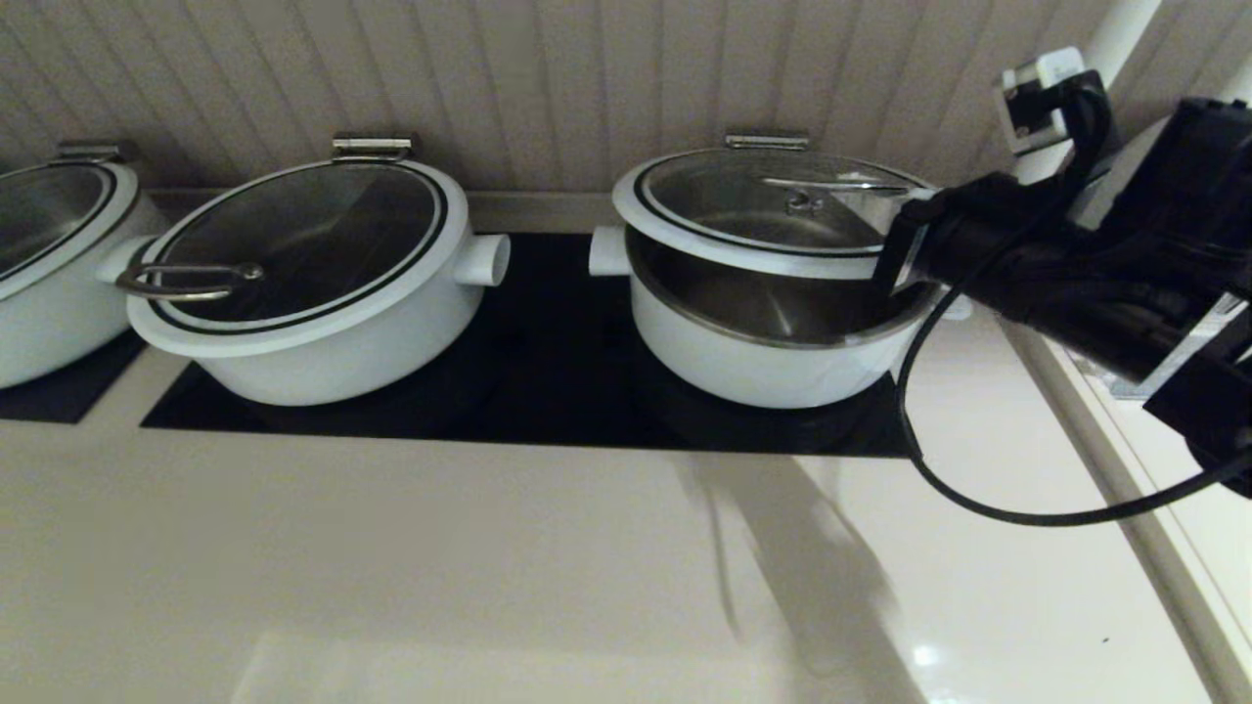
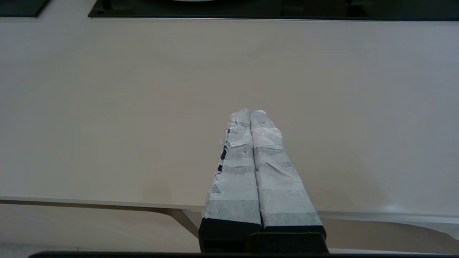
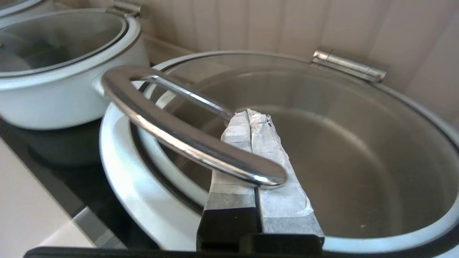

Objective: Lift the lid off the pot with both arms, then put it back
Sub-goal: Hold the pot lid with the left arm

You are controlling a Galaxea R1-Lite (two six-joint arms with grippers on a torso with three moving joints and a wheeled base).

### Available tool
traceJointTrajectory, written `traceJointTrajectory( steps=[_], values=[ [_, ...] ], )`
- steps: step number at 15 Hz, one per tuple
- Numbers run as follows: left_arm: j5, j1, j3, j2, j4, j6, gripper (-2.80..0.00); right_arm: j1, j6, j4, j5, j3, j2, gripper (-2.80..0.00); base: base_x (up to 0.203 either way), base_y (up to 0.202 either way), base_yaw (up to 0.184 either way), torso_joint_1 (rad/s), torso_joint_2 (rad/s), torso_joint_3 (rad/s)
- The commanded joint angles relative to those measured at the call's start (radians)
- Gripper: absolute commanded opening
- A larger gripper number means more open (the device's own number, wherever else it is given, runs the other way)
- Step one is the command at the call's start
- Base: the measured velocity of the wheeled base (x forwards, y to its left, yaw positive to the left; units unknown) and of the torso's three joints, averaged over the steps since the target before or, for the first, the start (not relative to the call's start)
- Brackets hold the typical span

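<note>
The right claw (image 3: 250, 116), pressed closed, props the lid (image 1: 773, 210) under its handle (image 3: 186, 138), front edge tilted above the pot (image 1: 773, 342); the left claw (image 2: 250, 114), closed, hovers over bare counter (image 2: 107, 107).

Bench: glossy cream bench (image 1: 548, 577), beige panelled wall behind.
Mats: long flat black mat (image 1: 548, 352); second black mat (image 1: 59, 386) at left.
Pots: three white round pots on the mats.

wall (image 1: 548, 88): beige vertical panelling | counter (image 1: 391, 567): glossy cream | hob (image 1: 548, 352): black glass
</note>
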Motion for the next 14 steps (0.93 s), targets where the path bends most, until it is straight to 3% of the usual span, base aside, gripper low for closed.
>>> traceJointTrajectory(
  steps=[1, 4, 6, 8, 14],
  values=[
    [-0.001, -0.001, 0.0, 0.001, 0.004, 0.012, -2.8, -0.004, -0.001, -0.002, 0.002, -0.015, 0.005, -2.8, 0.0, 0.0, 0.0, 0.0, 0.0, 0.0],
    [-0.009, -0.001, -0.001, 0.0, 0.005, 0.044, -2.8, -0.004, -0.001, -0.002, 0.002, -0.015, 0.005, -2.8, 0.0, 0.0, 0.0, 0.0, 0.0, 0.0],
    [-0.039, 0.0, -0.006, 0.0, 0.009, 0.119, -2.8, -0.004, -0.001, -0.002, 0.002, -0.015, 0.005, -2.8, 0.0, 0.0, 0.0, 0.0, 0.0, 0.0],
    [-0.102, 0.0, -0.06, 0.049, 0.009, 0.142, -2.8, -0.006, -0.001, -0.002, 0.002, -0.015, 0.006, -2.8, 0.0, 0.0, 0.0, 0.0, 0.0, 0.0],
    [-0.297, -0.008, -0.443, 0.619, -0.084, 0.134, -2.8, -0.006, 0.001, -0.004, 0.003, -0.015, 0.011, -2.8, 0.0, 0.0, 0.0, 0.0, 0.0, 0.0]
  ],
)
